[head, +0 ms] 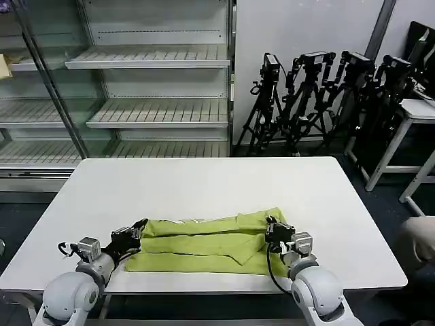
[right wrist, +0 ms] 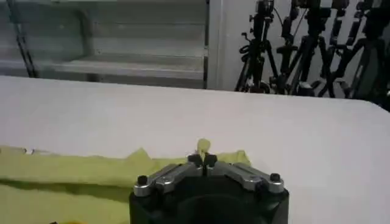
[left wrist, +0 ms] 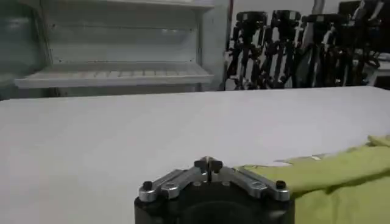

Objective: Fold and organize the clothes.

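We see the shirt (head: 204, 244) folded into a long band along the near edge of the table (head: 204, 183). Our left gripper (head: 139, 227) sits closed at its left end; whether it pinches cloth, we cannot tell. Our right gripper (head: 270, 223) is closed on a tuft at the right end.

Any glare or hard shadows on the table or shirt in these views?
Head view: table evenly lit, no glare, no hard shadows round the shirt. Left wrist view: left gripper dark against the bright tabletop, no hotspots. Right wrist view: right gripper likewise dark, shirt evenly lit.
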